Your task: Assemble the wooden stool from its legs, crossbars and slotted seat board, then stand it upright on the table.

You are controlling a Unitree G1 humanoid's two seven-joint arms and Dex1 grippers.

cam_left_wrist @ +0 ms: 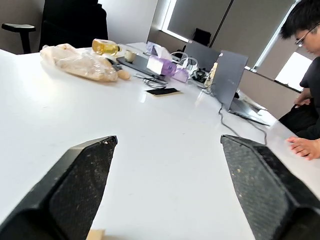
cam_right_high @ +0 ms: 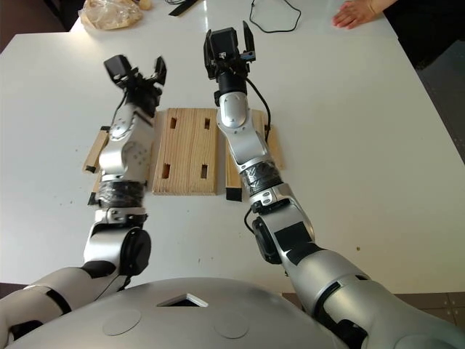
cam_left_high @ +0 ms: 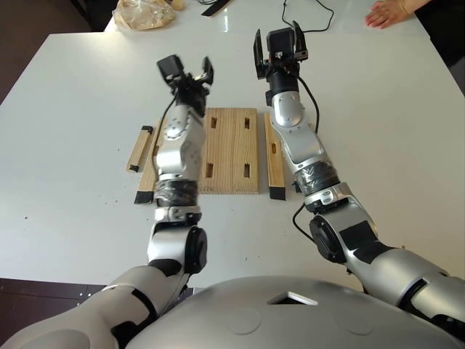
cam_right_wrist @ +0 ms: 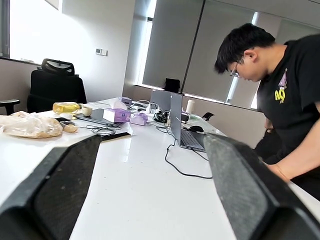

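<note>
**Ana:** Four slots show in the slotted seat board (cam_left_high: 231, 149). It lies flat near the middle of the white table (cam_left_high: 87, 87), somewhat closer to the near edge than to the far one.

**Ben:** And the loose sticks?

**Ana:** A long wooden bar (cam_left_high: 274, 166) with a black end lies just beside the board's right edge, parallel to it and partly under the right forearm. Off the board's left edge lies a shorter bar (cam_left_high: 139, 148). A black-tipped piece (cam_left_high: 145, 190) pokes out from under the left forearm, between that bar and the board. I cannot tell which are legs and which are crossbars.

**Ben:** The grippers?

**Ana:** The left gripper (cam_left_high: 190, 73) hovers just past the board's far left corner, spread wide and empty. The right gripper (cam_left_high: 278, 45) sits farther toward the far edge, beyond the board's far right corner, also wide and holding nothing.

**Ben:** Anything else?

**Ana:** A crumpled plastic bag (cam_left_high: 145, 13) sits at the far left corner, and a black cable (cam_right_wrist: 176, 170) trails along the far edge.
</note>
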